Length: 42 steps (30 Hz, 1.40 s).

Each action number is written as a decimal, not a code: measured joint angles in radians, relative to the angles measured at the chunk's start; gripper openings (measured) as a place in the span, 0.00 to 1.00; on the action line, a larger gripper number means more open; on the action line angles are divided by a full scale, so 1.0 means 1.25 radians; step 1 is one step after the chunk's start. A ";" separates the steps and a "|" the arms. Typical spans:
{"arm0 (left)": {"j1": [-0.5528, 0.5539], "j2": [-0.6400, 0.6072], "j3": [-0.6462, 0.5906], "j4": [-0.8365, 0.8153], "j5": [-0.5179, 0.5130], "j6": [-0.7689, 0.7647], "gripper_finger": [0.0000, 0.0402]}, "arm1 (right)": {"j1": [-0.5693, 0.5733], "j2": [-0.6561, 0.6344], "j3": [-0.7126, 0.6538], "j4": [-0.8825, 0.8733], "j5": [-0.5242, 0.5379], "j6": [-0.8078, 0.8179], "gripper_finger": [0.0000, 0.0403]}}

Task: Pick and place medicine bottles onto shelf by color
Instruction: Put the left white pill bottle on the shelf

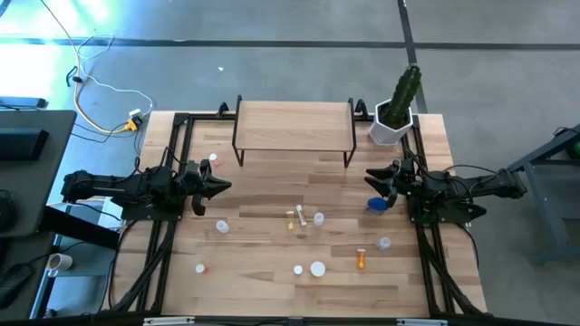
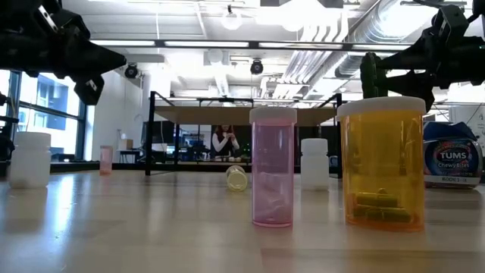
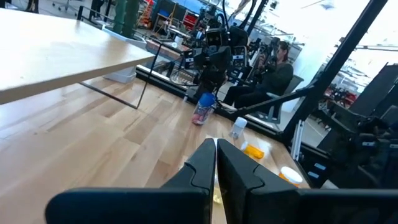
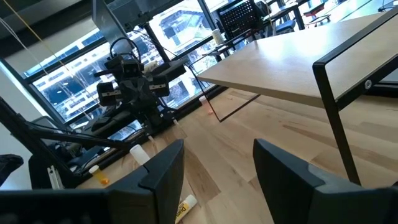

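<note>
1. Bottles lay scattered over the front half of the wooden bench, none on the shelf.
2. Shelf stood at the bench's back edge, its long axis running left to right: a flat light-wood rectangle on thin black metal legs, top bare.
3. Blue jar, short and wide with a printed label, stood upright just beside the right pincer.
4. Orange bottle lay on its side, long axis front to back; in the low view it looked translucent amber plastic with a white cap.
5. Pink bottle, a clear-tinted cylinder with a white cap, stood upright near the low camera.
6. Small yellowish bottle lay on its side near the bench's middle, with a white upright one just beside it.
7. More white-capped bottles stood upright toward the front edge, and another stood left of centre.
8. Small pinkish bottle stood near the shelf's left leg.
9. Left pincer hovered over the bench's left side, fingers clenched together, grasping nothing.
10. Right pincer pointed leftward over the right side, fingers released and apart, with nothing between them.
11. Potted plant in a white pot stood at the back right corner.
</note>
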 joint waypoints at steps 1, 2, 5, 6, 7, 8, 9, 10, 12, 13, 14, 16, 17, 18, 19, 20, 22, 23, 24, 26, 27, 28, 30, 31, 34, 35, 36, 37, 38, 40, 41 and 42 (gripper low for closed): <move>0.000 0.000 0.000 0.000 0.000 -0.001 0.02 | 0.000 0.000 0.000 0.000 0.000 0.000 0.45; 0.000 0.000 0.000 0.000 0.000 -0.002 0.02 | 0.000 0.000 0.000 0.000 0.000 0.000 0.45; 0.000 0.000 0.000 0.000 -0.001 -0.005 0.03 | 0.000 0.000 0.000 0.000 0.000 0.000 0.45; 0.000 0.000 0.000 0.000 -0.006 -0.018 0.04 | 0.000 0.000 0.000 0.000 0.000 0.000 0.45; 0.000 0.000 0.000 0.000 -0.018 -0.032 0.05 | 0.000 0.000 0.000 0.000 0.000 0.000 0.45; 0.000 0.000 0.000 0.000 -0.029 -0.038 0.07 | 0.000 0.000 0.000 0.000 0.000 0.000 0.45; 0.000 0.001 0.000 0.000 -0.038 -0.038 0.09 | 0.000 0.000 0.000 0.000 0.000 0.000 0.45; 0.000 0.001 0.000 0.000 -0.047 -0.037 0.12 | 0.000 0.000 0.000 0.000 0.000 0.000 0.45; 0.000 0.001 0.000 0.000 -0.065 -0.034 0.17 | 0.000 0.000 0.000 0.000 -0.001 0.000 0.45; 0.000 0.001 0.000 0.000 -0.073 -0.034 0.20 | 0.000 0.000 0.000 0.000 0.000 0.000 0.45; 0.000 0.001 0.000 -0.001 -0.080 -0.034 0.24 | 0.000 0.000 0.000 0.000 -0.001 0.000 0.45; 0.000 0.001 0.000 0.000 -0.093 -0.034 0.31 | 0.000 0.000 0.000 0.000 -0.001 0.000 0.45; 0.000 0.001 0.000 0.000 -0.100 -0.039 0.34 | 0.000 0.000 0.000 0.000 -0.001 0.000 0.45; 0.000 0.001 0.000 0.000 -0.108 -0.052 0.38 | 0.000 0.000 0.000 0.000 -0.001 0.000 0.45; 0.000 0.001 0.000 0.000 -0.117 -0.069 0.41 | 0.000 0.000 0.000 0.000 -0.001 0.000 0.45; 0.000 0.001 0.000 0.001 -0.125 -0.091 0.44 | 0.000 0.000 0.000 0.000 -0.001 0.000 0.45; 0.000 0.001 0.000 0.002 -0.129 -0.128 0.48 | 0.000 0.000 0.000 0.000 -0.001 0.000 0.45; 0.000 0.001 0.000 0.002 -0.129 -0.140 0.50 | 0.000 0.000 0.000 0.000 -0.001 0.000 0.45; 0.000 0.001 0.000 0.002 -0.129 -0.153 0.51 | 0.000 0.000 0.000 0.000 -0.004 0.000 0.45; 0.000 0.001 0.000 0.007 -0.128 -0.194 0.52 | 0.000 0.000 0.000 0.000 -0.004 0.000 0.45; 0.000 0.001 0.000 0.012 -0.128 -0.213 0.53 | 0.000 0.000 0.000 0.000 -0.004 0.000 0.45; 0.000 0.001 0.000 0.019 -0.127 -0.227 0.53 | 0.000 0.000 0.000 0.000 -0.004 0.000 0.45; 0.000 0.002 0.000 0.044 -0.117 -0.239 0.52 | 0.000 0.000 0.000 0.000 -0.004 0.000 0.45; 0.000 0.002 0.000 0.062 -0.106 -0.240 0.52 | 0.000 0.000 0.000 0.000 -0.004 0.000 0.45; 0.000 0.001 0.000 0.119 -0.039 -0.231 0.52 | 0.000 0.000 0.000 0.000 -0.004 0.000 0.45; 0.000 0.001 0.003 0.125 -0.012 -0.231 0.52 | 0.000 0.000 0.000 0.000 -0.004 0.000 0.45; 0.000 0.002 0.011 0.124 0.014 -0.228 0.51 | 0.000 0.000 0.000 0.000 -0.003 0.000 0.45; 0.000 0.003 0.021 0.120 0.041 -0.220 0.51 | 0.000 0.000 0.000 0.000 -0.003 0.000 0.45; 0.000 0.006 0.035 0.111 0.066 -0.206 0.51 | 0.000 0.000 0.000 0.000 -0.003 0.000 0.45; 0.000 0.014 0.067 0.074 0.102 -0.174 0.51 | 0.000 0.000 0.000 0.000 -0.003 0.000 0.45; 0.000 0.020 0.088 0.045 0.114 -0.158 0.51 | 0.000 0.000 0.000 0.000 -0.003 0.000 0.45; 0.000 0.028 0.110 0.014 0.122 -0.141 0.51 | 0.000 0.000 0.000 0.000 -0.003 0.000 0.45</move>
